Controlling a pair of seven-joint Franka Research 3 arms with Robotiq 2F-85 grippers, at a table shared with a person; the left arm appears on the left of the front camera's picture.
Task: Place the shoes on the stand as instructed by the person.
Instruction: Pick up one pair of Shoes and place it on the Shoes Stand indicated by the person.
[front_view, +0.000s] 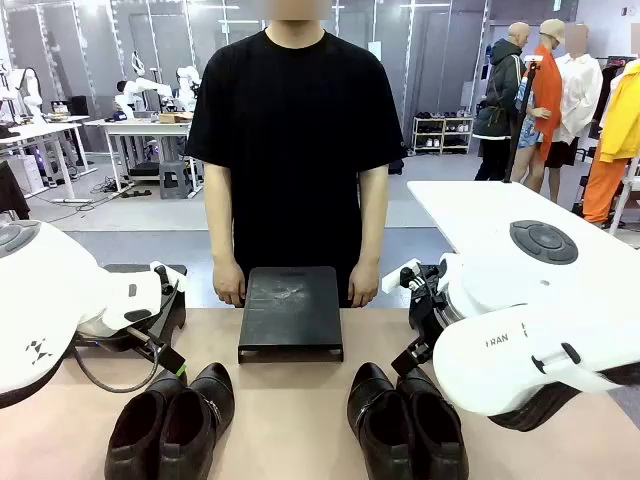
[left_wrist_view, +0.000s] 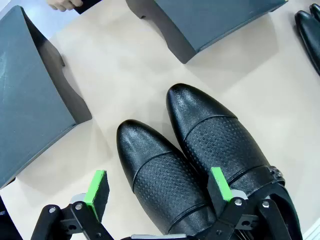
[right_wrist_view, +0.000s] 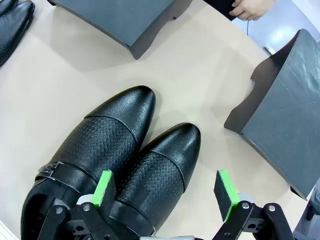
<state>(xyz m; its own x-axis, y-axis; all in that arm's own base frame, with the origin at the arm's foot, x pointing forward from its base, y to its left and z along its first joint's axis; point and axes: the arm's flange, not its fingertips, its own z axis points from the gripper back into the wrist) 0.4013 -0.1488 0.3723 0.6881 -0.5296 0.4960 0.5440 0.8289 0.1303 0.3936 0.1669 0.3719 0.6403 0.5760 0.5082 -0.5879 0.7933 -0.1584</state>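
Robotics laboratory. We see a white left arm (front_view: 45, 300) at eight o'clock and a right arm (front_view: 530, 340) at four beside the counter (front_view: 300, 410). A worktable (front_view: 150, 126) and floor cables (front_view: 110, 186) lie at ten, a shoe shelf (front_view: 442, 133) at one, and clothed mannequins at two.

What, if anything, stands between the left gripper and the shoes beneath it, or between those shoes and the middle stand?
Nothing visible. The left gripper hangs open right over the left pair of shoes, and only bare table lies between their toes and the middle stand.
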